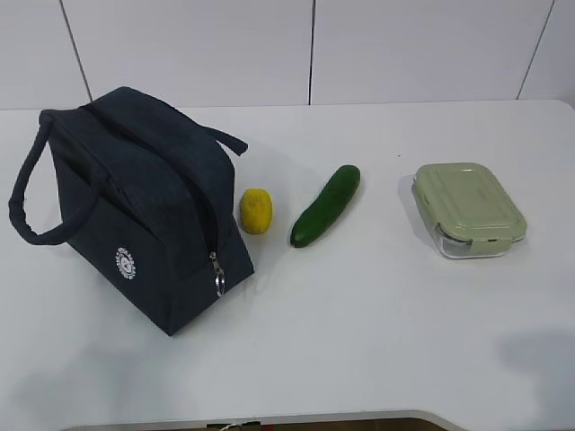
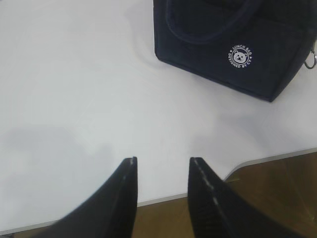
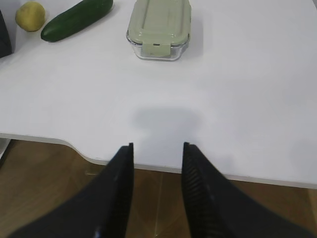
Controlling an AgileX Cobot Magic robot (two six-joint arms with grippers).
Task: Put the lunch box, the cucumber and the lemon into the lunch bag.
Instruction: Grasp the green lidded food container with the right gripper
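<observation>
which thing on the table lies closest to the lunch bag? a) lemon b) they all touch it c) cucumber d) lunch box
a: in the exterior view the lemon sits right beside the lunch bag, with the cucumber further right and the lunch box furthest.

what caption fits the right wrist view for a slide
Open right end effector at the table edge, facing lunch box, cucumber and lemon.

White table [image 1: 377, 341] against pale panelled wall [image 1: 198, 45]; brown wooden floor [image 3: 44, 168] below.
</observation>
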